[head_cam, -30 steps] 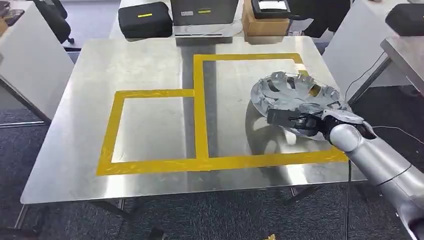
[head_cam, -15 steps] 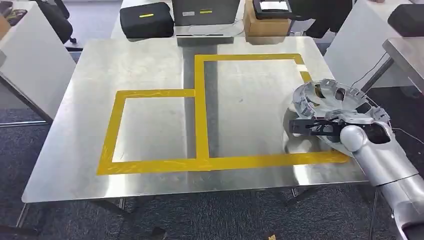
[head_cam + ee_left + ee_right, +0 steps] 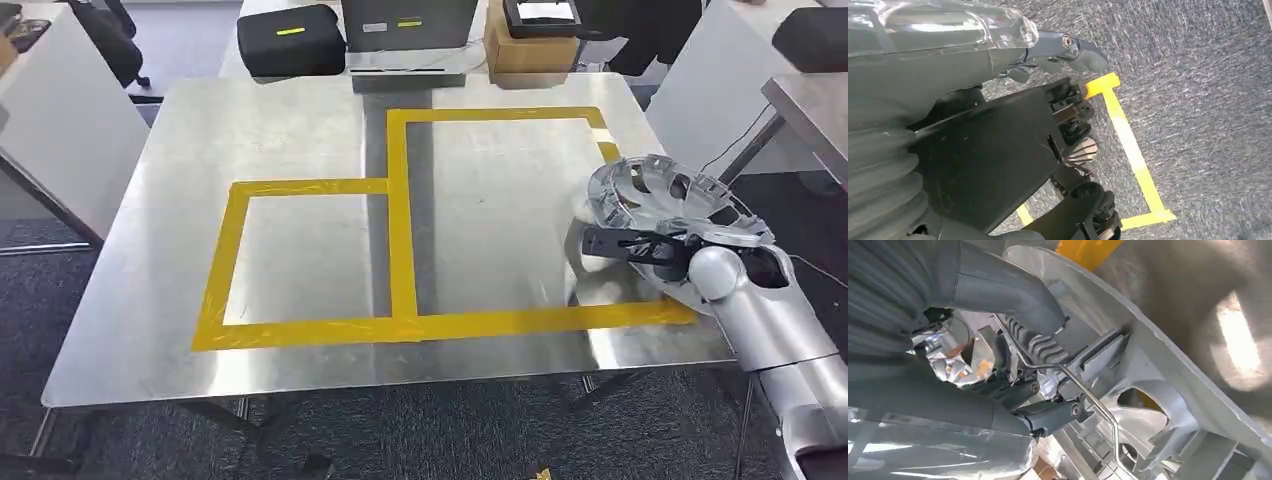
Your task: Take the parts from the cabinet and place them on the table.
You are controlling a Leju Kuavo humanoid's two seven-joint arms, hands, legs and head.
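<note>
A silver wheel cover with spoke openings hangs tilted over the right edge of the steel table, above the right side of the larger yellow taped box. My right hand grips its near rim, dark fingers pointing left. The right wrist view shows the cover's ribbed inner side and its wire ring, with my right hand closed on the rim, thumb on one face and fingers on the other. My left hand hangs over grey carpet with nothing in it.
Two yellow taped boxes mark the tabletop, the smaller one on the left. Behind the table stand a black case, a grey unit and a cardboard box. Other tables flank it, left and right.
My right hand has carried the wheel cover to the right, from over the large taped box to the table's right edge. It has barely moved in the last half second.
</note>
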